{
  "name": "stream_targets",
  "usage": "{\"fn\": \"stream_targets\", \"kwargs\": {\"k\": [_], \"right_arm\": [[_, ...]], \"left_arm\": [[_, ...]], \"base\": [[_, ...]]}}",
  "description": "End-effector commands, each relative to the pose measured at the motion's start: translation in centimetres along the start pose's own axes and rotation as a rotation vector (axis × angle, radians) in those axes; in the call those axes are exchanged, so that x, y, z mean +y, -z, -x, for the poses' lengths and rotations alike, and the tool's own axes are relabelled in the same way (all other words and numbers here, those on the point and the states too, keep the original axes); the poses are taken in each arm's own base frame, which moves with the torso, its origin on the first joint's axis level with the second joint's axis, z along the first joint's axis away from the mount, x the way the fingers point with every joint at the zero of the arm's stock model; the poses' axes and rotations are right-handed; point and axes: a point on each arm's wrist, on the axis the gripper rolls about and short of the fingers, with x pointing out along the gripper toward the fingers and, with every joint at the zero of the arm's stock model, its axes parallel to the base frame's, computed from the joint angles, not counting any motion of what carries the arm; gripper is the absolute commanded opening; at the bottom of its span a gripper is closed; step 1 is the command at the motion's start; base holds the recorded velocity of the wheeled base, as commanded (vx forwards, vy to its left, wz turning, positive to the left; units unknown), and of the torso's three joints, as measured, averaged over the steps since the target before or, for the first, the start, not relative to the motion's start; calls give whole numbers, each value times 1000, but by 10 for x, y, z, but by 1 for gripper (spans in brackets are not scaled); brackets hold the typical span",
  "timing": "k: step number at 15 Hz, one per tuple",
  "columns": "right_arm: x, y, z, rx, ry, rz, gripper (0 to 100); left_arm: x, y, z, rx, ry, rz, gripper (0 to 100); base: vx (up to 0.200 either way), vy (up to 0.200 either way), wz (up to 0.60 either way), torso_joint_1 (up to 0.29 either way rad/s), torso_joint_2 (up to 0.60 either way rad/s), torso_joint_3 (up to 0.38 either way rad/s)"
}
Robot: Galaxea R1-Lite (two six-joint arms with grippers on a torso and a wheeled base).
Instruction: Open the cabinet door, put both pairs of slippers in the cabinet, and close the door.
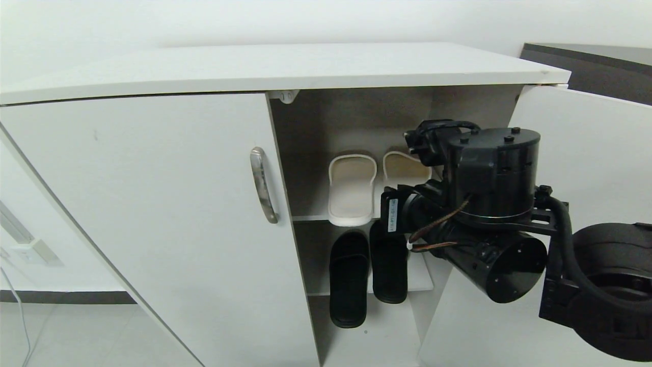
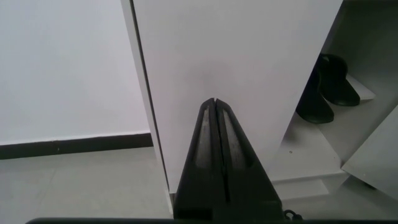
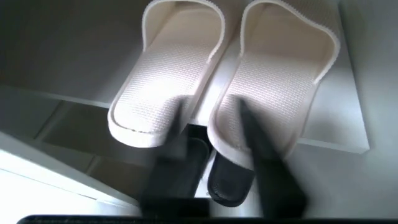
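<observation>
The cabinet (image 1: 280, 66) has its right door (image 1: 586, 153) swung open and its left door (image 1: 153, 204) closed. A pair of white slippers (image 1: 351, 188) (image 3: 168, 81) lies on the upper shelf (image 3: 336, 134). Below it, a pair of black slippers (image 1: 349, 278) (image 2: 329, 87) rests on the lower shelf, heels overhanging the edge. My right arm (image 1: 489, 193) is in front of the opening. My right gripper (image 3: 214, 121) is open at the white slippers' heels, holding nothing. My left gripper (image 2: 214, 102) is shut and empty, low down, pointing at the closed left door (image 2: 236, 56).
A metal handle (image 1: 262, 186) is on the closed left door beside the opening. The open right door stands close beside my right arm. Pale floor (image 2: 81, 180) and a wall with a dark skirting lie to the cabinet's left.
</observation>
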Motion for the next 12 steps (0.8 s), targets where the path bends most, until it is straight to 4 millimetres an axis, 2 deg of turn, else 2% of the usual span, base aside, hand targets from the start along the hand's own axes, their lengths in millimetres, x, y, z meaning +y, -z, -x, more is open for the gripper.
{"fn": "stream_targets", "kwargs": {"k": [1, 9, 12], "right_arm": [[-2, -2, 3, -6, -2, -4, 0], [-1, -1, 3, 2, -24, -1, 0], [1, 3, 3, 13, -27, 7, 0]], "left_arm": [[0, 0, 0, 1, 0, 0, 0], [0, 0, 0, 1, 0, 0, 0], [0, 0, 0, 1, 0, 0, 0]], "base": [[0, 0, 0, 0, 0, 0], [0, 0, 0, 0, 0, 0], [-200, 0, 0, 5, 1, 2]]}}
